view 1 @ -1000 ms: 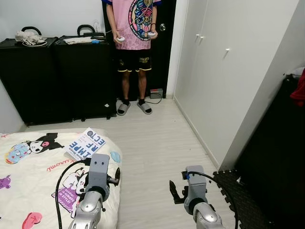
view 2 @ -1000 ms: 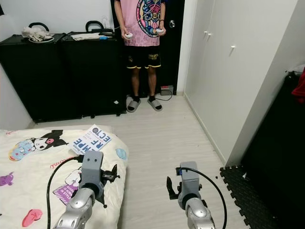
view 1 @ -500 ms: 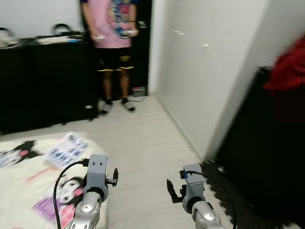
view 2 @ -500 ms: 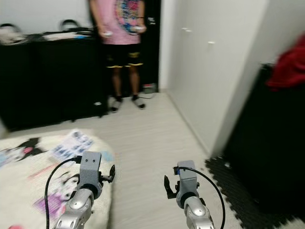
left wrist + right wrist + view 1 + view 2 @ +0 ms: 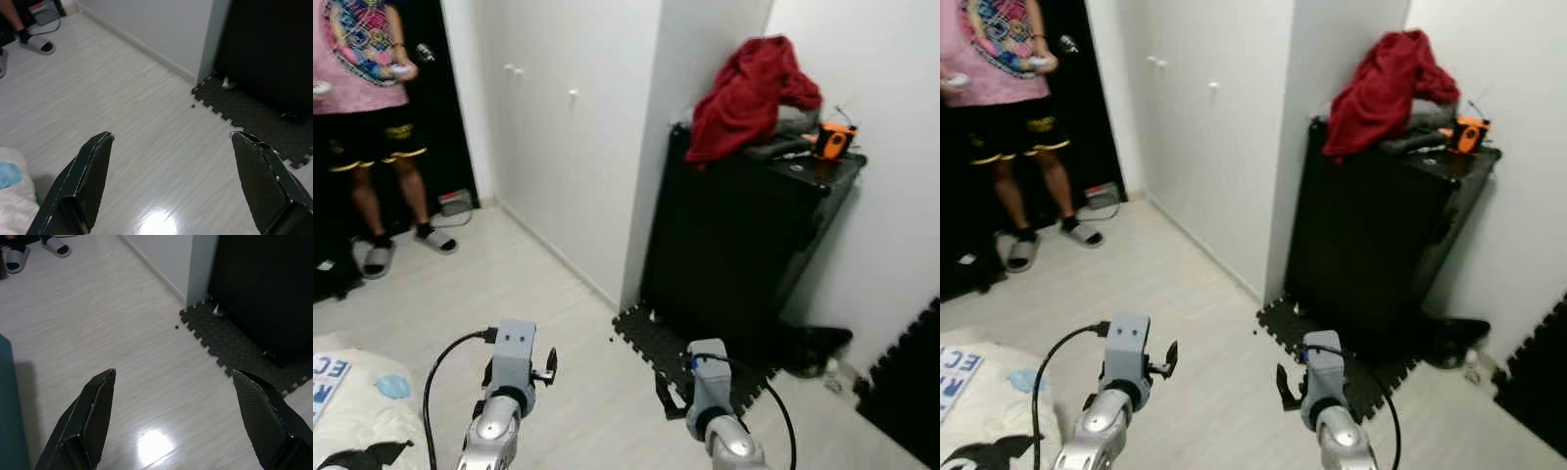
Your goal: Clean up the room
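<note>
A red garment (image 5: 749, 93) lies crumpled on top of a tall black cabinet (image 5: 744, 245) against the right wall, with an orange device (image 5: 832, 139) beside it. My left gripper (image 5: 171, 142) is open above bare pale wood floor. My right gripper (image 5: 173, 374) is open too, over the floor near a black foam mat (image 5: 234, 345) at the cabinet's foot. Both arms are held low in front of me, left (image 5: 514, 362) and right (image 5: 700, 377), and neither holds anything.
White wardrobe doors (image 5: 568, 137) run along the wall left of the cabinet. A person (image 5: 367, 98) in slippers stands at the far left holding controllers. A bed corner (image 5: 352, 411) is at the lower left. More black foam matting (image 5: 906, 392) and a dark object (image 5: 813, 345) lie at the right.
The whole view has swung to the right: the person and bed slid left, and the cabinet with the red garment came into sight. Both grippers stay open and low.
</note>
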